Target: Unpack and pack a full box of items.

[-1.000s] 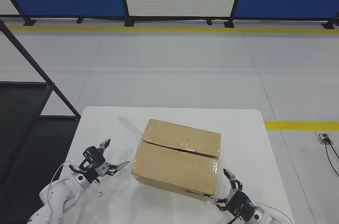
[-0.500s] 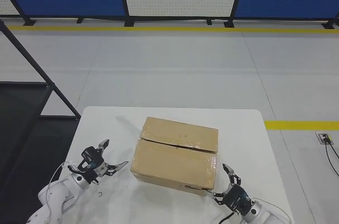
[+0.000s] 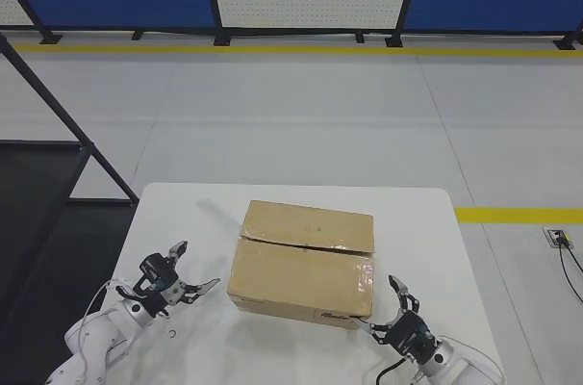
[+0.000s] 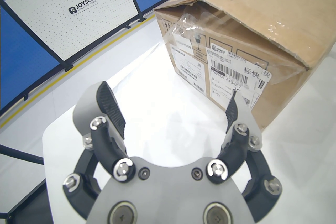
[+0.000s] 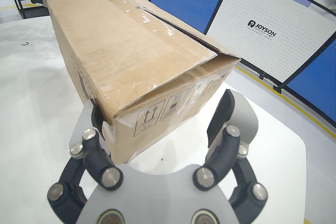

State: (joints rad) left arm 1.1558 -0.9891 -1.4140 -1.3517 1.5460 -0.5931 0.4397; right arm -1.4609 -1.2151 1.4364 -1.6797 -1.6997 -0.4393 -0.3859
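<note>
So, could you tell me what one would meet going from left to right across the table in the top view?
left gripper, open → cardboard box → right gripper, open at the box's near corner

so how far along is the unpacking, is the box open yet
Barely started. Done: nothing; the box has its top flaps folded down. In hand: the open right gripper has one finger against a box corner; the open left gripper hovers apart from the box. Left: opening, unpacking, repacking.
</note>
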